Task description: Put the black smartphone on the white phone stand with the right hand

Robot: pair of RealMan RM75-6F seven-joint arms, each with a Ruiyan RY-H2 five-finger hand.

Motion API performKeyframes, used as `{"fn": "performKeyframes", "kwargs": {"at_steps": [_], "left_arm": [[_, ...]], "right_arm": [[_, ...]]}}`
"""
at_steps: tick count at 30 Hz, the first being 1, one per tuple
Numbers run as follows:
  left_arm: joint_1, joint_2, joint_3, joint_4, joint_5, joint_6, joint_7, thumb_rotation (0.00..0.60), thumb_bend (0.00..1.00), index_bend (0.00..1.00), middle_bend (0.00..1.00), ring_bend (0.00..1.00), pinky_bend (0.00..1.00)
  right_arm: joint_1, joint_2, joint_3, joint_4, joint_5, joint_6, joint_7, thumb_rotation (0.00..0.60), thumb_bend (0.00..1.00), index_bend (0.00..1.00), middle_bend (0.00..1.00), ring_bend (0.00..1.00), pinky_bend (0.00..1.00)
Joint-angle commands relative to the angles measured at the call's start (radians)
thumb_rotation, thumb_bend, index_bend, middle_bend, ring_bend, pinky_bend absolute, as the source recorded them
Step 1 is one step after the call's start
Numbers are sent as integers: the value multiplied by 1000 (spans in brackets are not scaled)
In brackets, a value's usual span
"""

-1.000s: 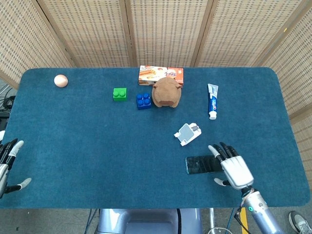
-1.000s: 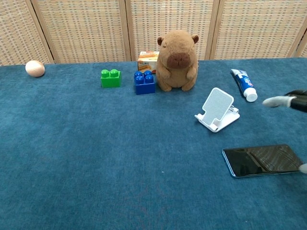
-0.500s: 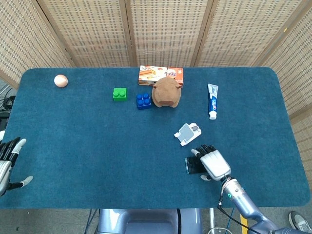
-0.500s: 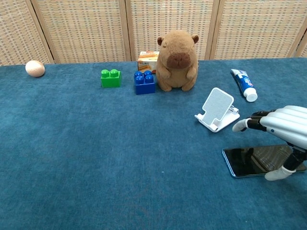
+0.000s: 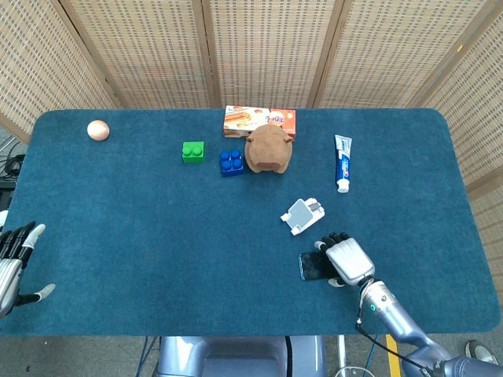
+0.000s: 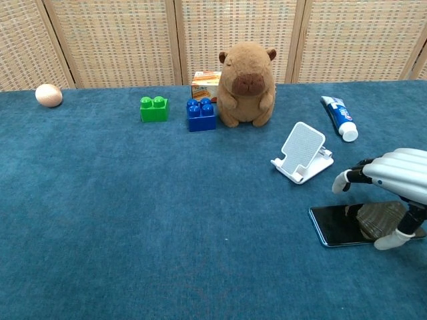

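The black smartphone [image 5: 312,267] [image 6: 337,225] lies flat on the blue table near its front right. My right hand [image 5: 348,261] [image 6: 393,177] arches over the phone's right half. Its fingers [image 6: 343,180] curve down past the far edge without touching the cloth, and its thumb tip sits by the near edge. The phone's right end is hidden under the hand. The white phone stand [image 5: 302,214] [image 6: 303,152] stands just behind and left of the phone, with nothing on it. My left hand [image 5: 12,267] hangs at the table's front left edge, fingers apart and holding nothing.
Behind the stand are a brown plush capybara [image 6: 247,85], a blue brick [image 6: 201,115], a green brick [image 6: 154,109], an orange snack box [image 5: 259,121] and a toothpaste tube [image 6: 339,118]. A small beige ball [image 6: 48,95] lies at the far left.
My right hand moved left from the phone's right end to above the phone, then lowered and curled more closely over it. The phone has not moved. The left hand barely shifted.
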Motion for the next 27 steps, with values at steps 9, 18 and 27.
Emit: {"fn": "performKeyframes", "kwargs": {"at_steps": [9, 18, 27], "left_arm": [[-6, -7, 0, -4, -12, -12, 22, 600, 0, 0, 0, 0, 0], [-9, -7, -1, -3, -16, -15, 22, 600, 0, 0, 0, 0, 0], [-9, -9, 0, -4, -17, -16, 25, 600, 0, 0, 0, 0, 0]], "right_arm": [[47, 36, 4, -29, 97, -80, -110, 600, 131, 260, 284, 227, 270], [60, 26, -4, -19, 145, -90, -150, 600, 147, 262, 284, 227, 270], [81, 16, -25, 19, 138, -123, -134, 600, 358, 457, 416, 343, 326]]}}
